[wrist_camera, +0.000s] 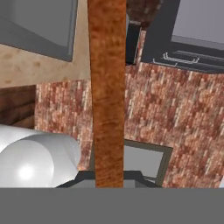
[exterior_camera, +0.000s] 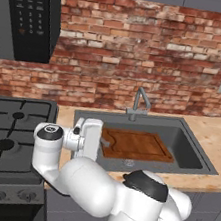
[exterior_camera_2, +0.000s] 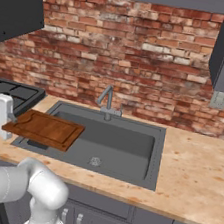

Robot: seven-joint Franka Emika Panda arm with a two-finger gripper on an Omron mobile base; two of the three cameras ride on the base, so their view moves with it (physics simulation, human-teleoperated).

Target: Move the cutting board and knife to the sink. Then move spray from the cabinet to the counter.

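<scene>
Jaws of the gripper (exterior_camera_2: pixel 8 125) pinch the stiff, flat cutting board (exterior_camera_2: pixel 48 129) by its end, level above the sink (exterior_camera_2: pixel 122 158).

Two cameras behind the arm, one on the hand.

Your left base view looks forward and down from behind the arm's left, with the sink (exterior_camera: pixel 188 145) ahead and the stove (exterior_camera: pixel 8 131) to its left. Your right base view looks from the other side at the same sink (exterior_camera_2: pixel 129 147), brick wall (exterior_camera_2: pixel 132 51) and counter (exterior_camera_2: pixel 197 166). Your hand view sits very close to the cutting board (wrist_camera: pixel 107 87), seen edge-on up the middle, rolled against the room.
</scene>
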